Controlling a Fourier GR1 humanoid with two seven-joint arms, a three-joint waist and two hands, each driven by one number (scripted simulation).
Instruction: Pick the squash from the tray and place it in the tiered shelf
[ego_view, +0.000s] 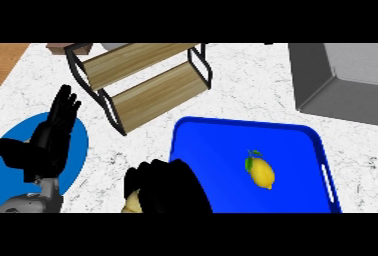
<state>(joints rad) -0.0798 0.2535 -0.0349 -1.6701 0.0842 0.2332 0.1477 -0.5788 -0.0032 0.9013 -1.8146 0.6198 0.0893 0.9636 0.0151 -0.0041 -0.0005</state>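
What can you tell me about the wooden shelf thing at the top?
The tiered shelf stands on the white speckled counter, near the top left of the view. It has two light wooden boards, one higher and one lower, like steps, held in a thin black frame of bars. Both boards look bare. It sits slanted, not square to the counter's edge. The blue tray lies below it to the right, apart from it. Neither hand touches it.

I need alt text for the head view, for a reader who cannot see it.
The right robot hand curls round a yellowish squash at the left edge of a blue tray holding a lemon. A wooden tiered shelf stands behind; the left robot hand rests open at left.
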